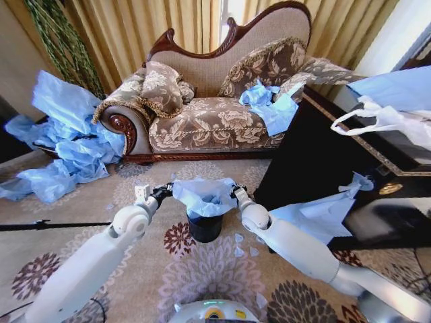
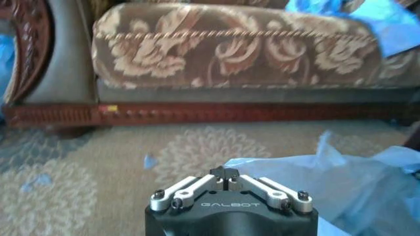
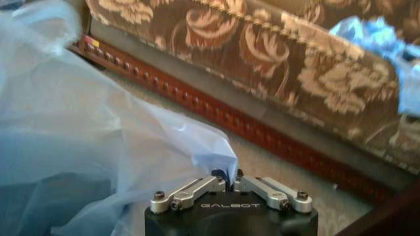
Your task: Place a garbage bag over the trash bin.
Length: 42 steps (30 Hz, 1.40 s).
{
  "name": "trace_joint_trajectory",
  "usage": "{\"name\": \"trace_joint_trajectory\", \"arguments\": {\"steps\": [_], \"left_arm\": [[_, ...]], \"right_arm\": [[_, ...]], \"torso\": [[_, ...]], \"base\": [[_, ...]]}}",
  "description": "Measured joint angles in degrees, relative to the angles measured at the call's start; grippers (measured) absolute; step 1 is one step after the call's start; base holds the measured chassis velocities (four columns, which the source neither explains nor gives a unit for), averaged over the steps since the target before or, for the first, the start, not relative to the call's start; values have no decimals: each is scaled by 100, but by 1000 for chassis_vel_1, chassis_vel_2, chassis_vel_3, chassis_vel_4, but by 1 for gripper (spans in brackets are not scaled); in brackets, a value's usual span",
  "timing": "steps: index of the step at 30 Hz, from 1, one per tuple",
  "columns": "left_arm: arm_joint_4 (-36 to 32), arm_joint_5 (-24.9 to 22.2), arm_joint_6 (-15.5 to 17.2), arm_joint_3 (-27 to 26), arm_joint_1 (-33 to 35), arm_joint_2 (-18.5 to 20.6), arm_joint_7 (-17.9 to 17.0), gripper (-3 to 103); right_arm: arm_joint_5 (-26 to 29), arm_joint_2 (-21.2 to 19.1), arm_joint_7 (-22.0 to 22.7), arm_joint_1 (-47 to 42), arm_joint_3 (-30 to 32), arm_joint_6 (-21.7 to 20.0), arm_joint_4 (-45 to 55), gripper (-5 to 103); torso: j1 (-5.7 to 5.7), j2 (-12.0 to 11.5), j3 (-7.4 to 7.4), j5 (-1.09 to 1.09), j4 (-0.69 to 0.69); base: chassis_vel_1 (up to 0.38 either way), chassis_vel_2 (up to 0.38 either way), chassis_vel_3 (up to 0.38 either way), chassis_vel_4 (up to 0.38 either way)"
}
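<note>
Left end effector (image 2: 225,173) gripping garbage bag (image 1: 204,195); right end effector (image 3: 227,173) gripping its edge, trash bin (image 1: 204,227) beneath

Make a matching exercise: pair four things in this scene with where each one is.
1. garbage bag
2. trash bin
3. left gripper
4. white plastic bag with loop handles

a. on the dark cabinet at the robot's right
b. at the bag's left edge
c. draped over the bin's mouth
d. on the carpet before the sofa

Pairs: 1-c, 2-d, 3-b, 4-a
</note>
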Motion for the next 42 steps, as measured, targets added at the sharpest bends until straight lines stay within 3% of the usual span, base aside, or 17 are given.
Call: {"name": "trace_joint_trajectory", "arguments": {"steps": [4,11,15,17,25,34,42], "left_arm": [[637,191,-232,187,-225,-230,97,0],[1336,312,-355,320,-509,-534,221,0],[1667,398,-387,377,-549,-733,292,0],[1929,524,-408,442,-551,-910,383,0],[2380,621,-283,544,-499,-1240,466,0],[2168,681,-48,560,-118,-1233,585,0],[1586,733,61,501,323,-1137,594,0]], "right_arm": [[-159,212,-243,15,88,300,-503,0],[-286,396,-705,198,-53,542,-1093,0],[-652,549,-1182,320,-153,848,-1569,0],[-1053,631,-1630,445,-220,1112,-1918,0],[-1752,697,-2557,685,-237,1538,-2550,0],[-2271,642,-3170,711,-207,2055,-3016,0],[-2168,238,-3246,508,-292,1975,-2388,0]], "torso": [[1,0,0,-2,0],[1,0,0,-1,-2],[0,0,0,0,-1],[0,0,1,-1,0],[0,0,0,-1,-1],[0,0,1,0,1],[0,0,0,0,0]], "base": [[0,0,0,0],[0,0,0,0],[0,0,0,0],[0,0,0,0],[0,0,0,0],[0,0,0,0],[0,0,0,0]]}}
